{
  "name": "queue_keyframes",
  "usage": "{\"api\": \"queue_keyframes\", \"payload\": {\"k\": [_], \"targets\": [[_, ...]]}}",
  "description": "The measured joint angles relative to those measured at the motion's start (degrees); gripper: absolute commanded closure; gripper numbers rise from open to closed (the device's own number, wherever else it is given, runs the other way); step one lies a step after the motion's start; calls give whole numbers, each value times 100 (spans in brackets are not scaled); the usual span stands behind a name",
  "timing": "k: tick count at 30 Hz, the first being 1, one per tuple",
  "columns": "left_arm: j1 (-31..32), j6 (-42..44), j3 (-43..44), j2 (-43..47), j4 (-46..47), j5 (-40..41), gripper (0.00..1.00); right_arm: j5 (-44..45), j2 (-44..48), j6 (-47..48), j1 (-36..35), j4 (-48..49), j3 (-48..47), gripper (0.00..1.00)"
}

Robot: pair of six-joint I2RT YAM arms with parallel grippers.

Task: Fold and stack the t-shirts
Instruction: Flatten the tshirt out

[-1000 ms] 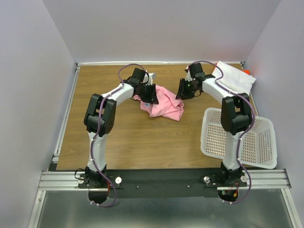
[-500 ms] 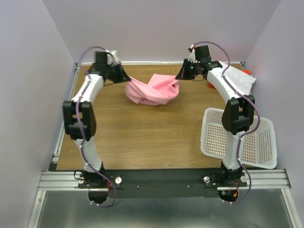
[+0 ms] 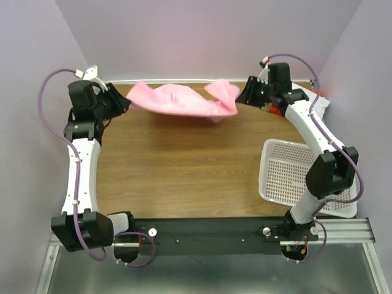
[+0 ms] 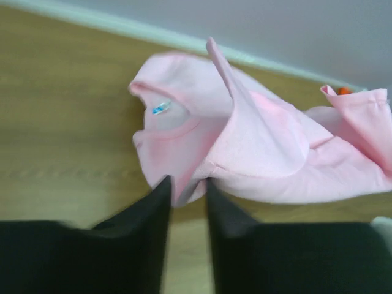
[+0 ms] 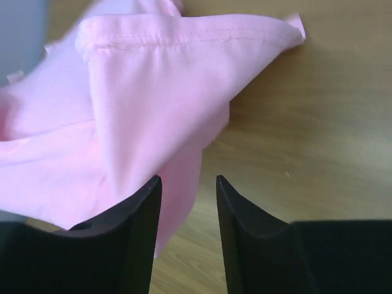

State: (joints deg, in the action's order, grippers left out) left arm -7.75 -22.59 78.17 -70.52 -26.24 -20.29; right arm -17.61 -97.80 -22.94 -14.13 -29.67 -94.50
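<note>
No text can be read — only a small blue tag (image 4: 160, 108) inside the pink tee's (image 4: 257, 153) collar, too small to make out.

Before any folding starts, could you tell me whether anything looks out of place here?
The pink t-shirt is bunched and twisted near the far edge of the table, one flap sticking up, not spread flat. The white basket seems to overhang the right edge.
</note>
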Motion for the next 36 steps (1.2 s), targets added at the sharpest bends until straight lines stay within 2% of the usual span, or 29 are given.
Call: {"api": "queue_keyframes", "payload": {"k": [1, 3, 5, 8, 13, 17, 24, 30, 36], "targets": [[-24, 15, -339, 74, -166, 111, 38, 42, 4, -22, 0, 17, 273, 42], [-52, 0, -791, 11, -297, 243, 34, 96, -103, -90, 2, -79, 831, 36], [-57, 2, -1300, -76, -638, 374, 33, 153, -286, -109, 20, -247, 1117, 35], [-55, 42, -1499, -175, -966, 435, 34, 190, -505, -116, 28, -387, 1141, 35], [7, 118, -1034, -588, -855, 391, 34, 153, -743, -57, 13, -422, 522, 35], [214, 162, -660, -1248, -514, 286, 34, 122, -1126, 39, -138, -299, -129, 35], [1056, 160, -260, -2315, -216, 170, 35, 192, -1993, 122, -603, -264, -553, 36], [1810, 181, 219, -3003, -90, 109, 36, 367, -2632, 254, -645, -323, -728, 36], [2015, 306, 553, -3547, -90, 295, 38, 452, -2907, 317, -605, -343, -1117, 37]]}}
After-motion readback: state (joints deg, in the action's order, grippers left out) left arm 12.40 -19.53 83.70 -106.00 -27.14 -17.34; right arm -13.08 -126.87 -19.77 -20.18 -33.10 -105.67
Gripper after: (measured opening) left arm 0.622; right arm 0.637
